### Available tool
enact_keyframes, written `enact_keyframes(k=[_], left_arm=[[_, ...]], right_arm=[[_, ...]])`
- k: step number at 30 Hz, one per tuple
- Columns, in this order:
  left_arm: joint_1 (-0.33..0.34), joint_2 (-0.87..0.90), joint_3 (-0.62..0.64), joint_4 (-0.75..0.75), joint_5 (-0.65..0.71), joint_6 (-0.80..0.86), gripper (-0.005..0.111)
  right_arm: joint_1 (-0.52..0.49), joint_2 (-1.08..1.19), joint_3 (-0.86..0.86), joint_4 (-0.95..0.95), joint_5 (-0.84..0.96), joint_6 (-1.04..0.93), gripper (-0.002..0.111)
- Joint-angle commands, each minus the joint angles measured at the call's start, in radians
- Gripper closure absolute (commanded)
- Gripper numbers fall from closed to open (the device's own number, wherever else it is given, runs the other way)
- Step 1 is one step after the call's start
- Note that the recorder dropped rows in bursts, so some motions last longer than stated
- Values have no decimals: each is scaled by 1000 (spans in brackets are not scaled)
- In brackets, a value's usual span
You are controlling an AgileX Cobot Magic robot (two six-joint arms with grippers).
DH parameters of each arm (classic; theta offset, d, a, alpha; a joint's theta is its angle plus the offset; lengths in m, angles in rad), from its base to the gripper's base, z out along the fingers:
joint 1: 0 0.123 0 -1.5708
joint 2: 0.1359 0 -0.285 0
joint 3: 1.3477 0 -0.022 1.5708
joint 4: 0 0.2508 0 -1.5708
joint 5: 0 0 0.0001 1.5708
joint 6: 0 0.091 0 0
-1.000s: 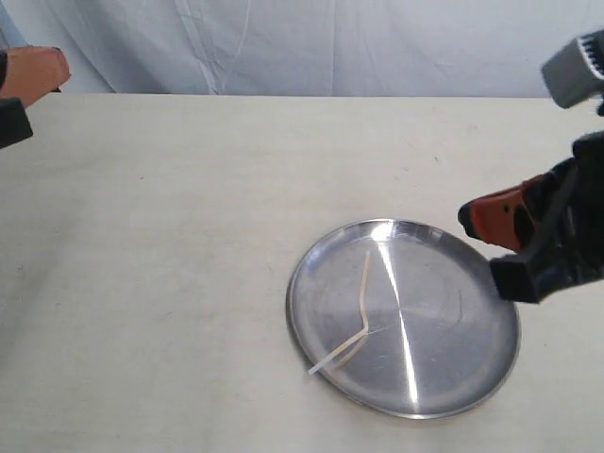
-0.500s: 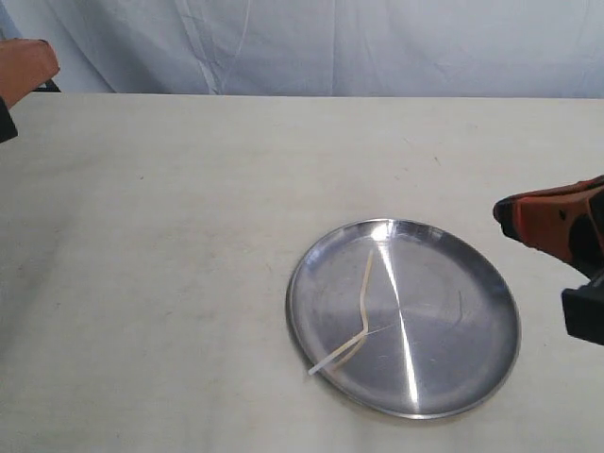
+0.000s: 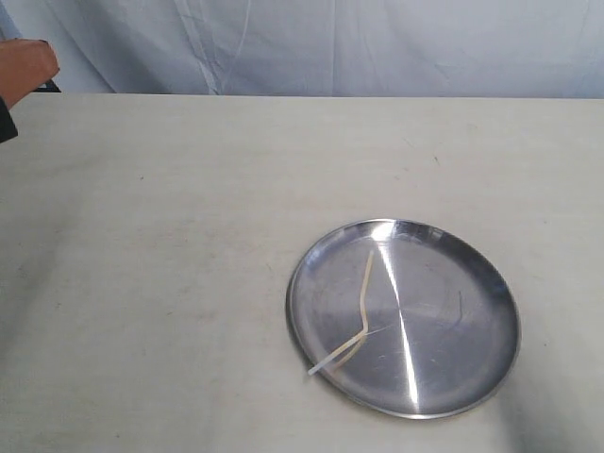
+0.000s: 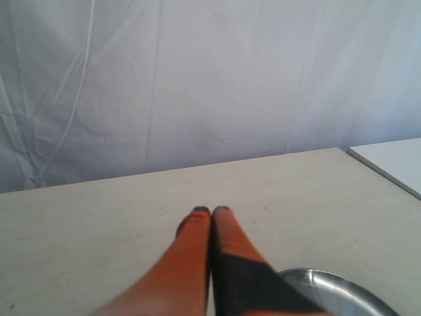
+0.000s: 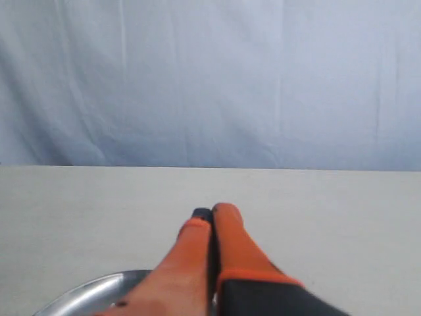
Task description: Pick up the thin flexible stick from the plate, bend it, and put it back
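The shiny silver plate [image 3: 453,359] lies on the table at the lower right of the exterior view. On it rests the thin pale stick [image 3: 362,313], kinked into a V, its lower end poking over the plate's near-left rim. My left gripper [image 3: 28,66] shows only as an orange tip at the far upper left edge, far from the plate. In the left wrist view that gripper [image 4: 211,212] is shut and empty, the plate's rim [image 4: 329,283] just beside it. My right gripper [image 5: 212,212] is shut with nothing in it, the plate's rim [image 5: 92,289] below; it is out of the exterior view.
A pale cream table [image 3: 189,236] spreads around the plate. A wrinkled white-blue cloth backdrop [image 3: 330,47] hangs behind its far edge. A bright glare streak [image 3: 401,311] crosses the plate. A white surface [image 4: 395,161] sits past the table's edge in the left wrist view.
My right gripper and arm have pulled out to the right and left the exterior view. The left gripper shifted slightly up and left at the edge. Plate and stick have not moved.
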Motion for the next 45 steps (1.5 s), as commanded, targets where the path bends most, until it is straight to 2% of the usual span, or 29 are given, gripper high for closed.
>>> enact_keyframes(k=[1,6,13,32,35,39,45], left_arm=[[-1,-5,4,7,1,-6,107],[-1,-5,4,7,1,-6,107],[-1,-5,4,7,1,-6,107],[-1,-5,4,7,1,-6,107],[-1,-5,4,7,1,-6,107],[-1,-5,4,7,1,-6,107],[-1,-5,4,7,1,-6,107]], right_arm=[[-46,-86,115,-5,-27,23,108],[-46,-132,196,-5,-12,108,108],[-46,-150,254,-9,64,119,108],[-46,-150,256,-56,78,137,108],[-46,-150,256,-94,78,195,108],[-46,-150,256,-247,73,372,108],[-46,-150,256,-245,70,387,108]])
